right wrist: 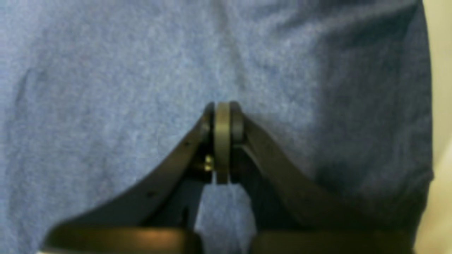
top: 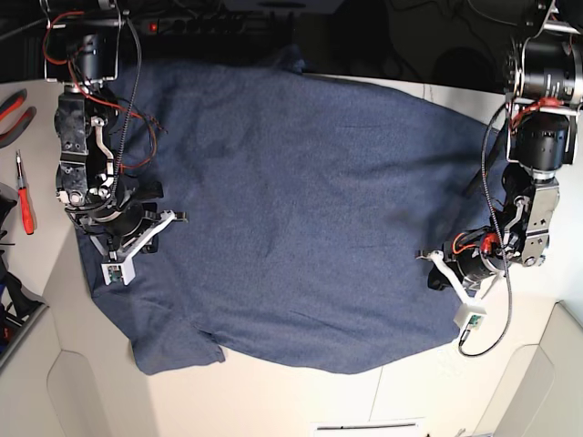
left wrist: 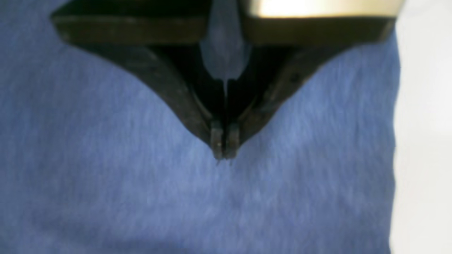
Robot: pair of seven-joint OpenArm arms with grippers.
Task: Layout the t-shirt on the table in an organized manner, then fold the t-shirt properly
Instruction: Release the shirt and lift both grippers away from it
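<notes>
The dark navy t-shirt (top: pixel 291 200) lies spread flat over the pale table (top: pixel 273 391), one short sleeve at the front left. My left gripper (top: pixel 437 273) rests on the shirt's right edge. In the left wrist view its jaws (left wrist: pixel 224 153) are closed tip to tip, pressed into the blue cloth (left wrist: pixel 106 176), with bare table (left wrist: pixel 423 106) just beside. My right gripper (top: pixel 155 232) sits on the shirt's left edge. In the right wrist view its jaws (right wrist: pixel 222 113) are closed on the cloth (right wrist: pixel 88 88), and creases run toward the tips. No lettering shows.
A red-handled screwdriver (top: pixel 23 205) and red pliers (top: pixel 14 105) lie off the table's left side. Cables and a power strip (top: pixel 209 23) run along the dark back edge. The shirt's other sleeve overhangs the back edge. Bare tabletop shows along the front.
</notes>
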